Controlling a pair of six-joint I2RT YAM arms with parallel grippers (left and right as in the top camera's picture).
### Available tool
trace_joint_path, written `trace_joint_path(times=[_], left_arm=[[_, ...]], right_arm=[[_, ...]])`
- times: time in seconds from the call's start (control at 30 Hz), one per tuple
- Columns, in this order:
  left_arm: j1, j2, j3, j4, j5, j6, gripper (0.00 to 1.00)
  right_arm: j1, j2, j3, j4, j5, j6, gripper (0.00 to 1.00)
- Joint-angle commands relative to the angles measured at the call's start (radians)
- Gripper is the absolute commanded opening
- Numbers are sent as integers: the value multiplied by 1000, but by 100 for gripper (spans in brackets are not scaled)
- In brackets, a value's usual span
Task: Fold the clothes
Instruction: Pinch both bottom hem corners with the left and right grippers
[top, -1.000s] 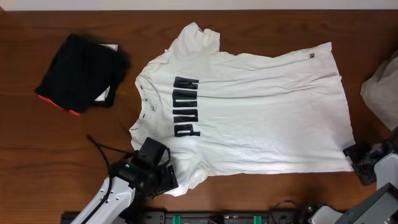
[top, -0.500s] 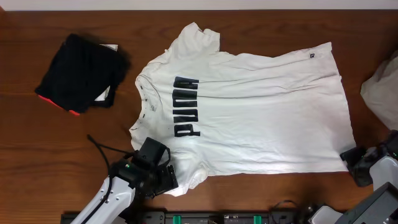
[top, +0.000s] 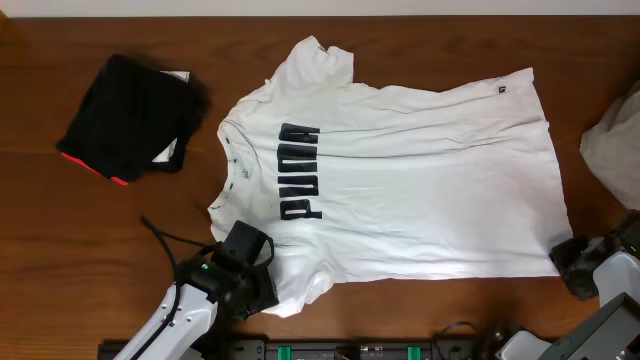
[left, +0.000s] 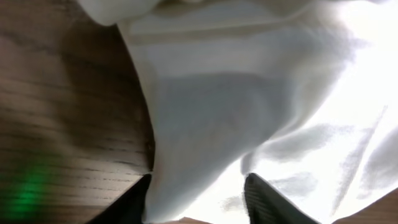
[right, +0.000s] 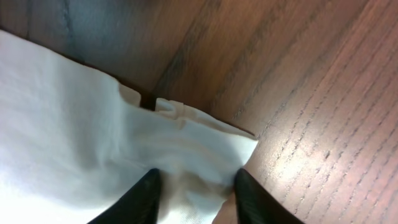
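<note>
**Both jaws close on the near edge of the shirt**

Overhead view, clock directions taken from the centre of the table (top: 60, 240). The white T-shirt (top: 420, 170) lies flat and face up across the middle, with its collar toward 9 o'clock, its hem toward 3 o'clock and the black lettering readable sideways.

Within the last second both pairs of jaws have narrowed from a wider setting. The right gripper (top: 568, 258), at 4 o'clock, has also crept inward onto the hem corner (top: 552, 255). The shirt itself has not shifted. Only the near sleeve (top: 300, 285) shows a slight tuck, at the left gripper (top: 262, 288) at 7 o'clock.

In the left wrist view, white cloth fills the gap between the two fingers (left: 134, 202). In the right wrist view, the hem is puckered between the fingers (right: 140, 196). We therefore read both jaws as part open and still closing around fabric, though how firm the hold will be cannot be told.

We judge that the grasp for a first fold is still being made and the fold itself not yet begun. The natural move would carry the 6 o'clock edge toward 12 o'clock.

Both arms reach in low from the 6 o'clock edge, with their wrists close to the wood and their fingers angled down onto the cloth. A black garment (top: 125, 115) sits apart at 10 o'clock.
</note>
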Motion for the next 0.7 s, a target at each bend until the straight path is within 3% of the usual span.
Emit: trace_joint_path(times=[0.0,0.07,0.23,0.3,0.33,0.37,0.67], left_arm=[[-4,-2,0,-3,-3,-1,38],[-4,-2,0,-3,-3,-1,33],[-4,-2,0,-3,-3,-1,30],[-4,-2,0,-3,-3,-1,21],[-4,-2,0,-3,-2,-1,10],[-4,-2,0,-3,2,-1,6],[-4,-3,91,-93,38,16,6]], right_arm=[[-7,-2,-9,3,14,2,31],[-7,-2,-9,3,14,2,24],[-7,-2,-9,9,14,2,9],[-7,-2,-10,10,14,2,1],[-7,-2,-9,9,13,2,1],[-7,-2,-9,8,10,2,1],[59,-2,45,-48,-13,-35,1]])
